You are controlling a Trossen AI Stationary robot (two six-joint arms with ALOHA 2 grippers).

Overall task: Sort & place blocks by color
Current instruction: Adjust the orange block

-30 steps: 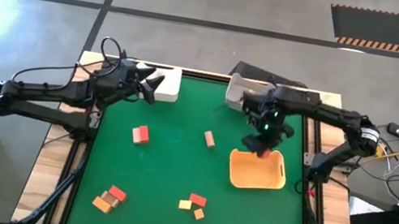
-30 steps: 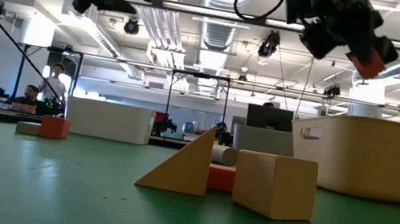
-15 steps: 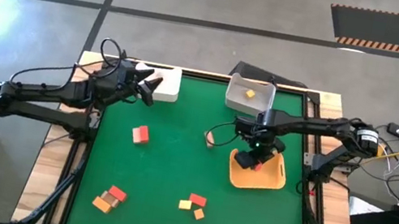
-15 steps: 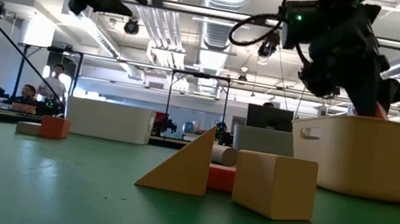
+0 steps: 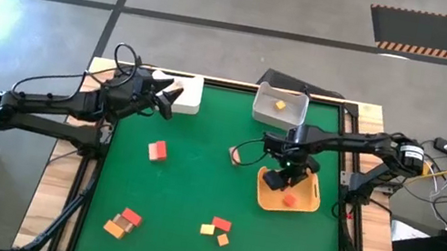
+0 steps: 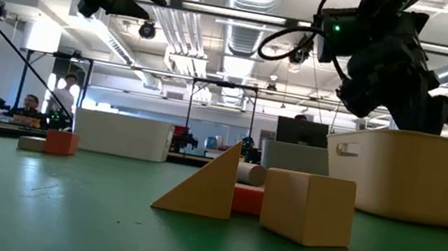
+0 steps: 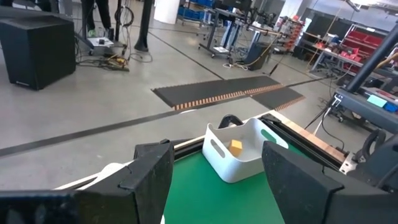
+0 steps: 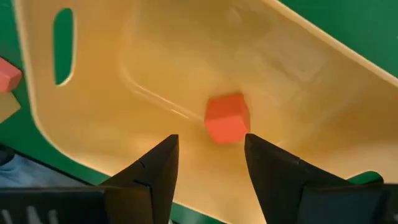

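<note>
Red block (image 8: 227, 118) dropped into orange tray (image 5: 307, 202) | right jaws (image 8: 208, 158) open | tray blocks: 1

Red block (image 8: 227, 118) loose in orange tray (image 8: 149, 56); right end effector (image 8: 208, 163) open above.

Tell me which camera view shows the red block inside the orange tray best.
The right wrist view: the red block lies large on the orange tray floor, just beyond the right tool, which is open. The high view shows it only as a small red spot. The low view hides it behind the tray wall, and the left wrist view misses it.
</note>
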